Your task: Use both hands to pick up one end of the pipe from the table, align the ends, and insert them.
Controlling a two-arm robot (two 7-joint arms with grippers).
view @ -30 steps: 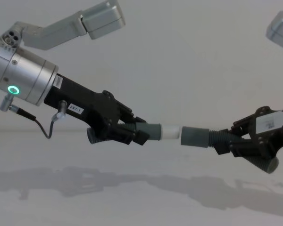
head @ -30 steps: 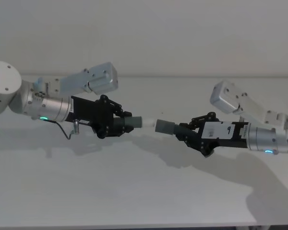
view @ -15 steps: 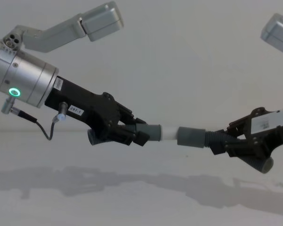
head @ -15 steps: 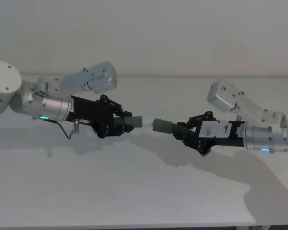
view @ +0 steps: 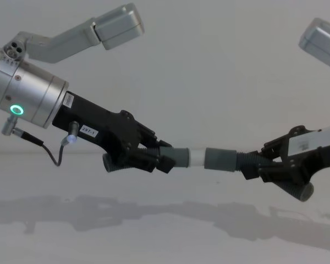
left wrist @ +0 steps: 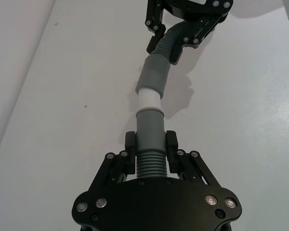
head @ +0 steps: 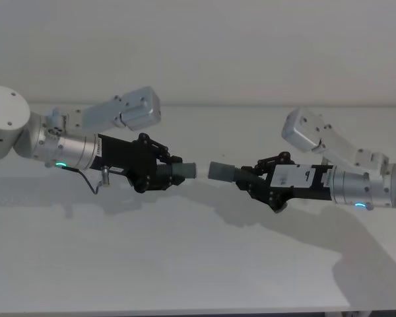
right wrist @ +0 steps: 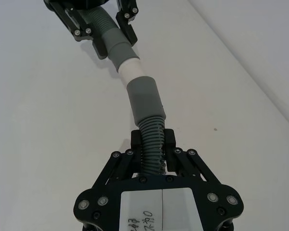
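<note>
**Pipe ends at the mouth, not yet seated**

Head view: left gripper [head: 164, 173] pinches its pipe piece [head: 183, 171]; right gripper [head: 254, 183] pinches the other piece [head: 222, 172]. Both held above the white table [head: 185, 264] so the ends face.

Left wrist view: pale tip [left wrist: 148, 98] meets the dark cuff [left wrist: 153, 75], slightly angled.

Chest view: plain pale wall [view: 209, 66] behind.

Light: soft, even, dim | shadows: diffuse on table [head: 185, 264] | focus: sharp
</note>
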